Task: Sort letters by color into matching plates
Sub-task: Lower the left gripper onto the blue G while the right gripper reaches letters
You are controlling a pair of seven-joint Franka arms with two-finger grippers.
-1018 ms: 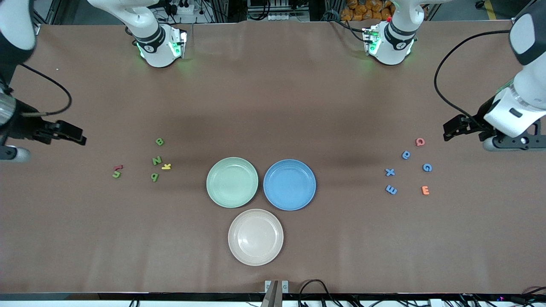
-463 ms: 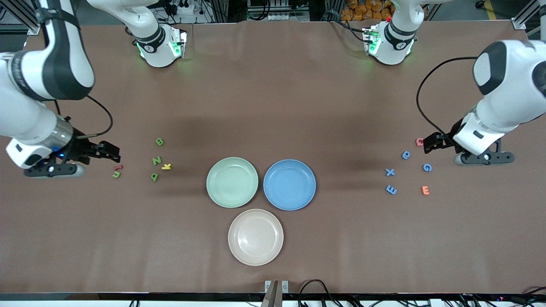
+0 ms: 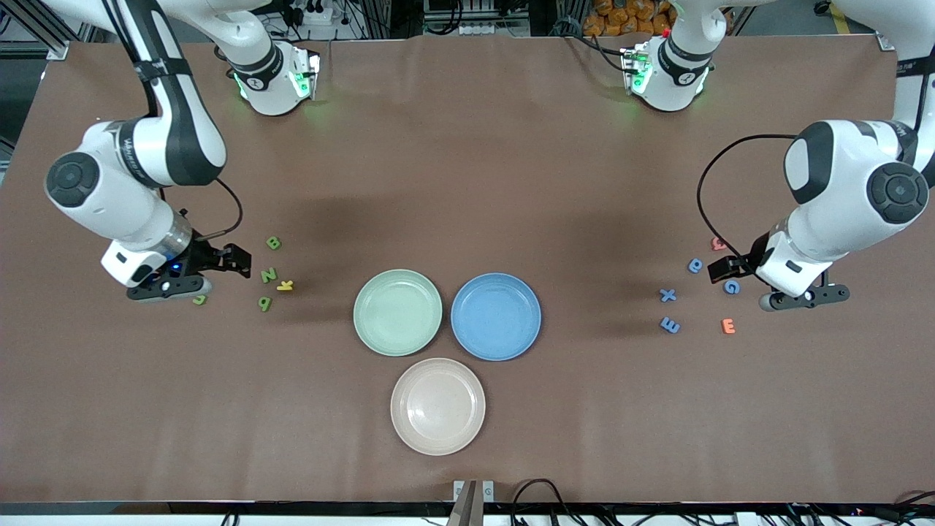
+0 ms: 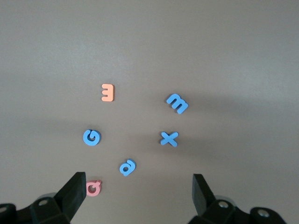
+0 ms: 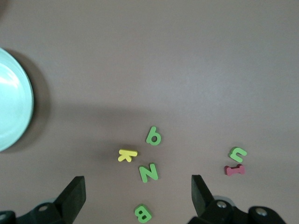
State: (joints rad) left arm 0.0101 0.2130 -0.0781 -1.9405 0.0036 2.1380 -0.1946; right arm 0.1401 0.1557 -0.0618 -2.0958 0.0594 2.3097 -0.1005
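Both claws held wide above the letter clusters.
The left claw [image 4: 135,198] is poised over blue letters [image 4: 174,102]; the right claw [image 5: 135,198] over green letters [image 5: 149,172].

Glossy plates [image 3: 397,343]; matt table [image 3: 467,183]

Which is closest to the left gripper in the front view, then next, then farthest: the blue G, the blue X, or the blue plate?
From the left gripper, which is up over the table:
1. Blue G, on the table right beside the gripper.
2. Blue X, a step toward the plates.
3. Blue plate, at mid-table, clearly farthest.
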